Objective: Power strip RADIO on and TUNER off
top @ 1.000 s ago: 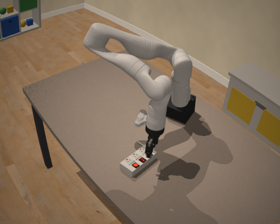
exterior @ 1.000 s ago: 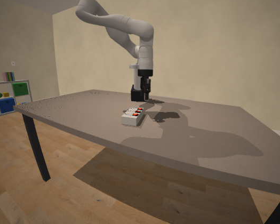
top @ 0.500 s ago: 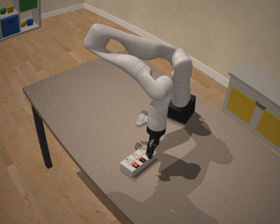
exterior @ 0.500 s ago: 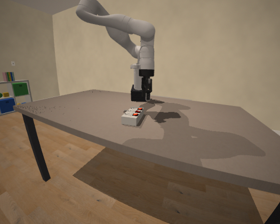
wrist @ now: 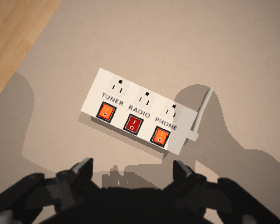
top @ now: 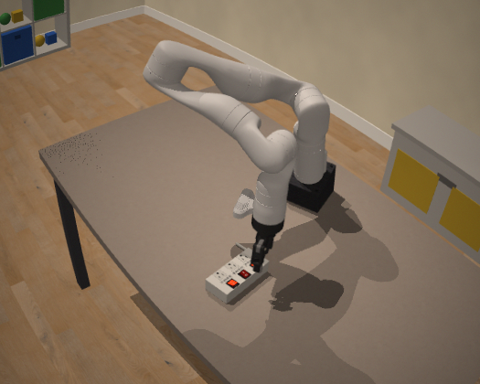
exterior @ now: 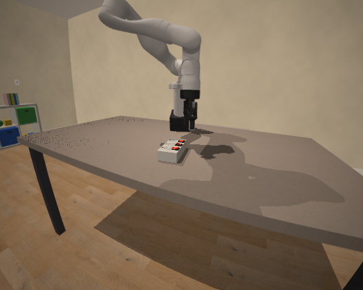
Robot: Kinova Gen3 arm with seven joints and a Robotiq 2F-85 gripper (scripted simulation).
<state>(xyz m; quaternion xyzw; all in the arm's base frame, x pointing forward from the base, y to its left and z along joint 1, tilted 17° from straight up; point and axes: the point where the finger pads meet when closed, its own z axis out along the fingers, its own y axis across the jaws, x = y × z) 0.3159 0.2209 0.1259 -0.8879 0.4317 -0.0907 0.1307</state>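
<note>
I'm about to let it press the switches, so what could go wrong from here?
The open gripper spans wider than one rocker, so a finger aimed at the dark RADIO switch might also tip the lit TUNER switch or PHONE switch. An off-centre push could slide or tilt the power strip.

The arm (top: 240, 112) is smooth off-white, built of rounded tubular links with thin seam lines at the joints. It stands on a black block base (top: 327, 189). A black collar joins the wrist to the black tool (top: 258, 260), whose fingers are dark and angular.
</note>
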